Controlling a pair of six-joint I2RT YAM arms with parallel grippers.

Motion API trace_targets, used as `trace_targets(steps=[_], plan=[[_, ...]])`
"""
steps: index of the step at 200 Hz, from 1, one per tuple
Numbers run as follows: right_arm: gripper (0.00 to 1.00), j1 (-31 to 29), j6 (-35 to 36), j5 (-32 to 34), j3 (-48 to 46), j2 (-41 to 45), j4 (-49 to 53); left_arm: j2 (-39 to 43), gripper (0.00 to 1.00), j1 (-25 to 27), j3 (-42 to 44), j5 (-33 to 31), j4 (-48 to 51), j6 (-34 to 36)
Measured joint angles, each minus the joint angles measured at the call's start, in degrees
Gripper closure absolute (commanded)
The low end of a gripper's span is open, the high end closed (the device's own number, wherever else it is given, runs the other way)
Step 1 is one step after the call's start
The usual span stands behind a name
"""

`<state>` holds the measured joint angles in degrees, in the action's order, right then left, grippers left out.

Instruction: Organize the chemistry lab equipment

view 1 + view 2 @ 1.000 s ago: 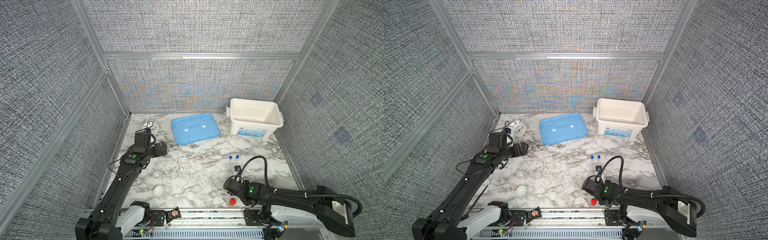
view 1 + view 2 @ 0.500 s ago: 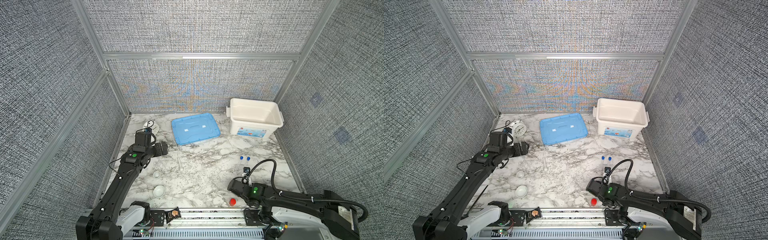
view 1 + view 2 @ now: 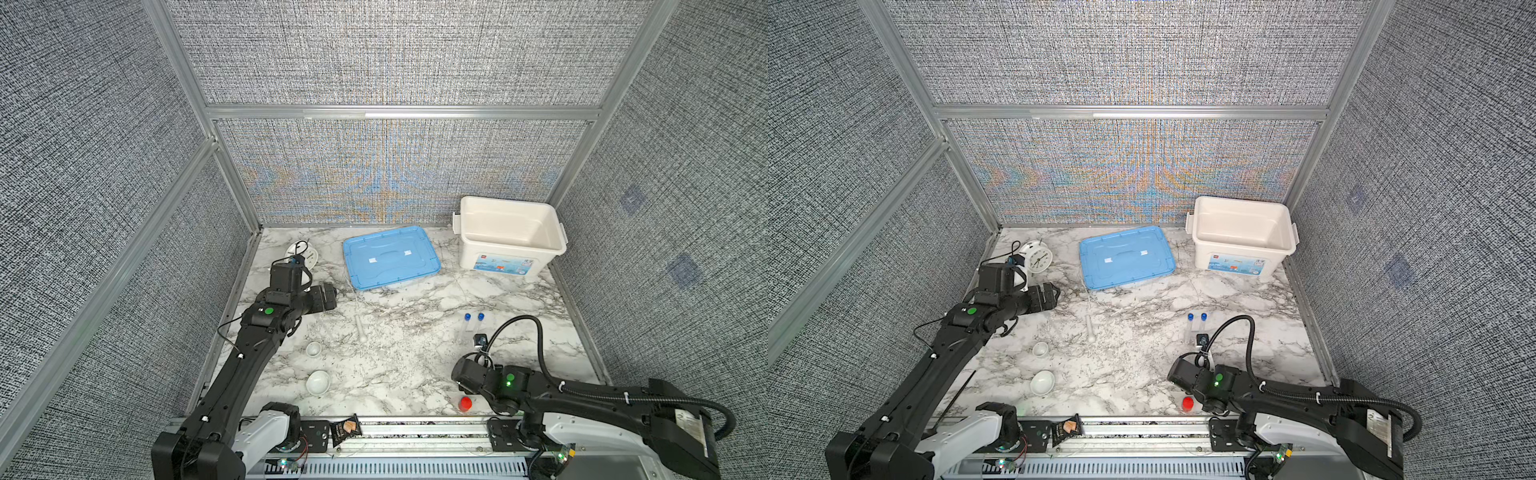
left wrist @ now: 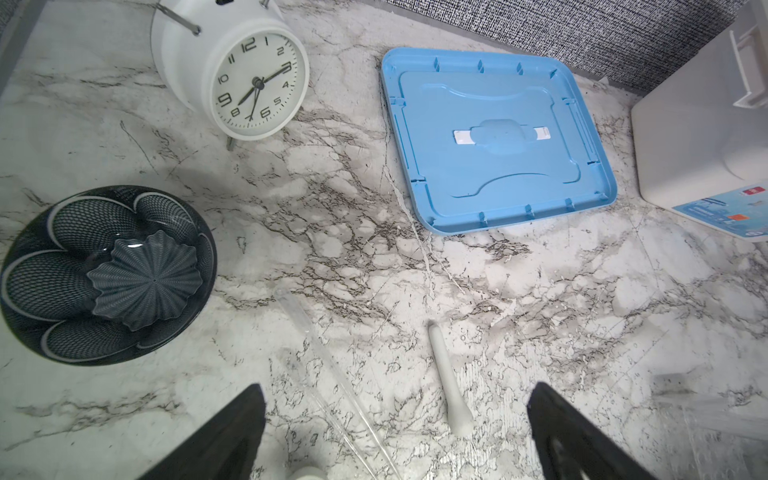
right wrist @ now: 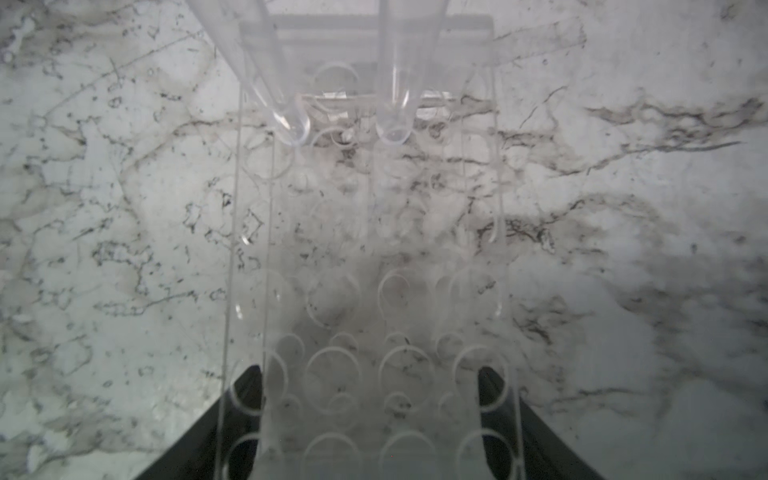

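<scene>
Two clear blue-capped tubes (image 3: 474, 321) (image 3: 1197, 320) stand in a clear holed rack (image 5: 370, 257). My right gripper (image 5: 370, 386) is shut on the near end of that rack; in both top views the wrist hides the jaws. The tubes' round bottoms (image 5: 392, 120) show at the rack's far end. A white pestle (image 3: 360, 328) (image 4: 449, 382) lies mid-table, just beyond my open, empty left gripper (image 4: 395, 390) (image 3: 328, 297). Two white dishes, a small one (image 3: 313, 349) and a larger one (image 3: 318, 382), sit near the front left. A clear glass rod (image 4: 328, 365) lies beside the pestle.
A white bin (image 3: 511, 216) stands at the back right, its blue lid (image 3: 390, 257) flat beside it. A white alarm clock (image 3: 301, 253) and a black patterned bowl (image 4: 108, 274) are at the back left. A red-capped vial (image 3: 465, 402) and a black snack packet (image 3: 345, 430) lie at the front edge.
My right arm carried the rack with its two tubes to the right, then back a little to the left. The left arm has not moved.
</scene>
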<state>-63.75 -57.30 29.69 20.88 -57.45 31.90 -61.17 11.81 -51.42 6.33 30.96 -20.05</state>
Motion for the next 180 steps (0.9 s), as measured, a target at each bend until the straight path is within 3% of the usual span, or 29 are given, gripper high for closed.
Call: trace_targets(steps=[56, 102, 180], plan=[[0.28, -4.42, -3.19, -1.68, -2.12, 5.2, 4.0, -0.66, 0.01, 0.0, 0.02, 1.25, -0.68, -0.11], [0.28, -5.42, -4.66, -1.73, -1.97, 3.93, 4.57, -0.66, 0.01, 0.0, 0.13, 1.36, -0.83, -0.13], [0.17, -6.73, -5.51, -2.8, -1.07, 4.33, 5.86, -0.85, 0.01, 0.0, 0.07, 1.44, -0.79, -0.59]])
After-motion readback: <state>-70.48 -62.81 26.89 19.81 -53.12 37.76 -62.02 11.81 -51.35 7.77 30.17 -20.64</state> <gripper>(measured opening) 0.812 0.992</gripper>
